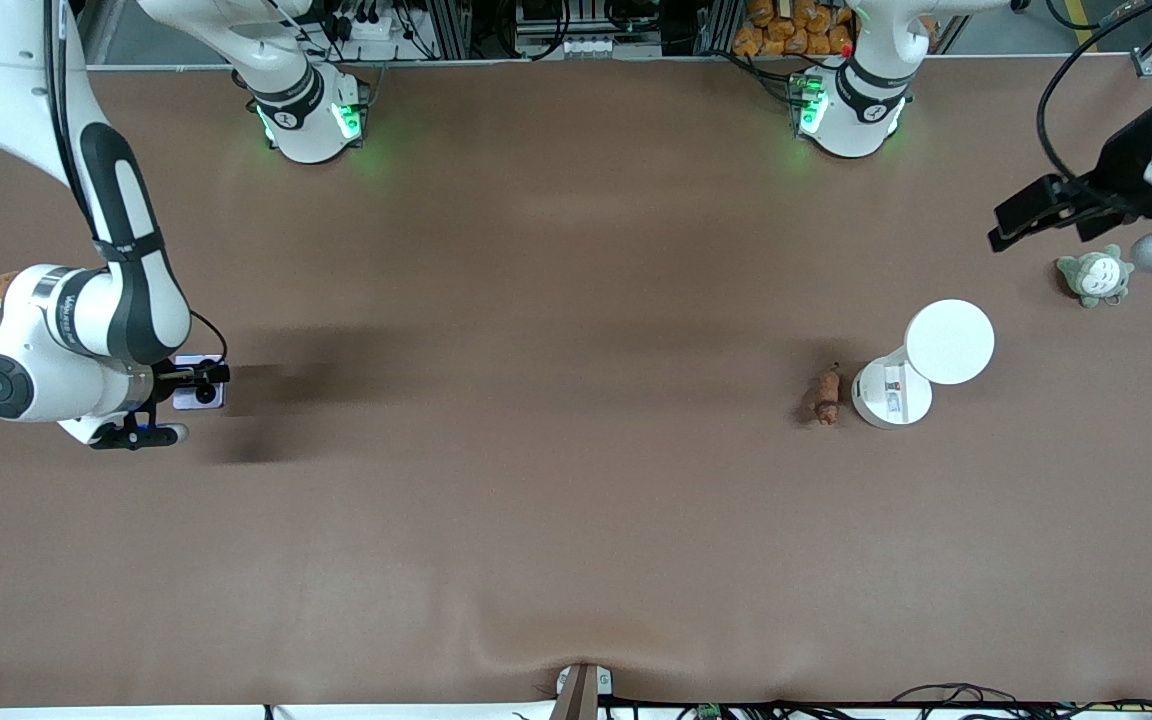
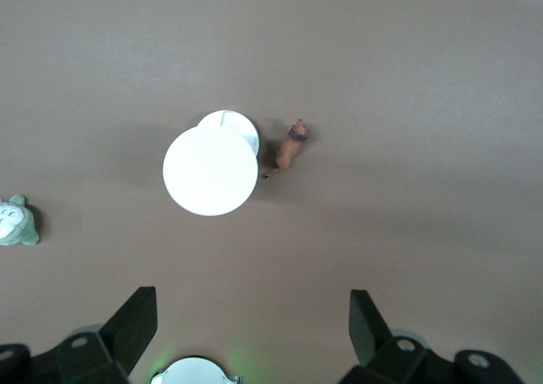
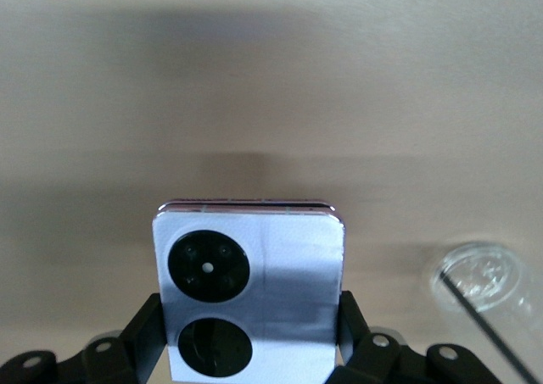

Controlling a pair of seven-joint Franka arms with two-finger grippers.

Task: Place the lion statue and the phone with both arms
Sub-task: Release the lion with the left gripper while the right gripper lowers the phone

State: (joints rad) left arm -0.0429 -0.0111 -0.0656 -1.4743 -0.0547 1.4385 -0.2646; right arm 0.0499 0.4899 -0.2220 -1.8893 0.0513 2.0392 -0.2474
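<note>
The phone (image 3: 250, 265), pale lilac with two black camera circles, sits between the fingers of my right gripper (image 3: 250, 316), which is shut on its sides. In the front view the right gripper (image 1: 198, 385) holds the phone (image 1: 214, 400) over the right arm's end of the table. The lion statue (image 1: 826, 395), a tiny orange-brown figurine, lies on the table beside a white round stand (image 1: 949, 342). My left gripper (image 1: 1026, 218) hangs open and empty over the left arm's end of the table. The left wrist view shows the lion statue (image 2: 291, 145) well ahead of the left gripper (image 2: 250, 316).
A grey-green plush (image 1: 1094, 275) sits near the left arm's end, also in the left wrist view as the plush (image 2: 15, 223). The white stand (image 2: 210, 172) has a smaller round base beside the lion. A clear round thing (image 3: 479, 286) lies near the phone. A brown object (image 1: 1, 288) peeks out by the right arm.
</note>
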